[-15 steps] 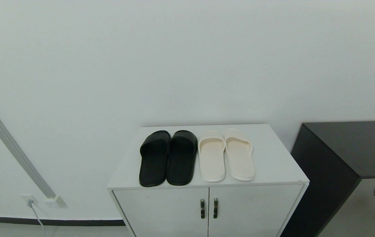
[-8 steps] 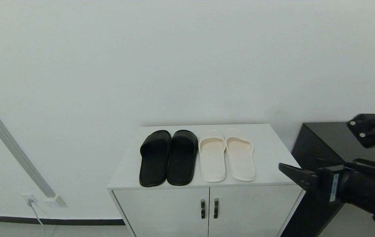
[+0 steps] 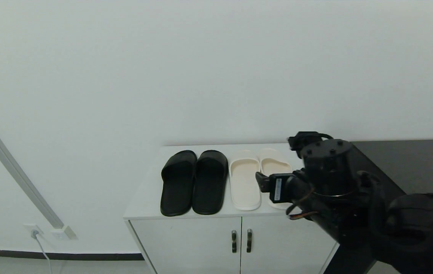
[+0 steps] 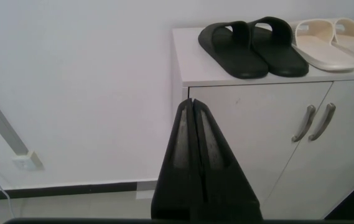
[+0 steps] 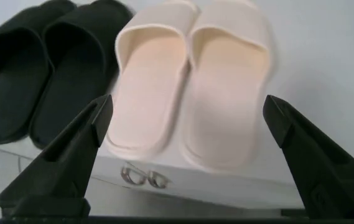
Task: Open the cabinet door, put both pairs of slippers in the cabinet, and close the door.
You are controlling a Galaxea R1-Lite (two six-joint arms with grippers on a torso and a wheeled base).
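Atop the white two-door cabinet point(image 3: 186, 247): black rubber slippers point(image 3: 194, 182) beside cream rubber slippers point(image 3: 245, 184), doors closed.
Right gripper point(image 5: 188, 106), spread wide, hovers at the cream pair; left gripper point(image 4: 192, 102), pressed together, points toward the cabinet.

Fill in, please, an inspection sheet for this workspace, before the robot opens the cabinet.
Surface: white cabinet top, carrying both pairs.
Job's things: black slippers and white slippers side by side; cabinet doors shut.
Clutter: nothing seen.
Grippers: right gripper open, empty, above the white slippers; left gripper shut, empty, away from the cabinet.
Cables: one cable from a wall socket, left of the cabinet.
Surroundings: white wall, slanted wall conduit, dark table on the right.
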